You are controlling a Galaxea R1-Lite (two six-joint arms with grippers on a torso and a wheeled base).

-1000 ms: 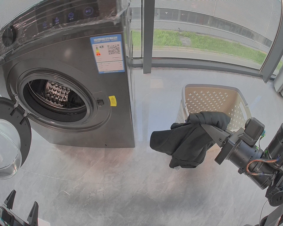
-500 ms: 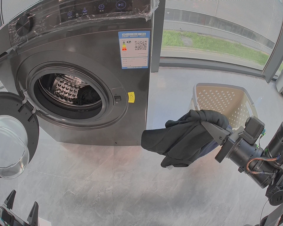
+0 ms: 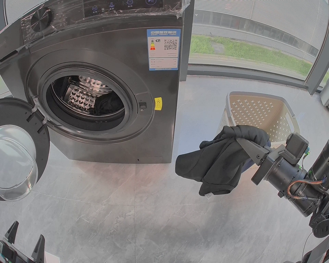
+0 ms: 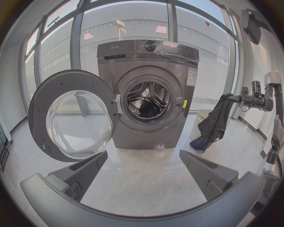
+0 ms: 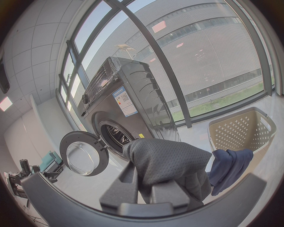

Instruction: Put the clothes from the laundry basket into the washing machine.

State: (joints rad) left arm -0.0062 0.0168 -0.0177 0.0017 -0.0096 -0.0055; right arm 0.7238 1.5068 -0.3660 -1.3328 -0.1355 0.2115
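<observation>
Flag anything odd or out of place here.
A blue garment dangles beside the black garment clamped in the right gripper; whether it is gripped or merely snagged is unclear. Protective film also wraps the washing machine top.

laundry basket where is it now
Head view: the laundry basket sits on the floor right of the washing machine, just behind the dark garment in the right gripper.

Head view down, wrist views level, all facing washing machine (image 3: 137,54)
</observation>
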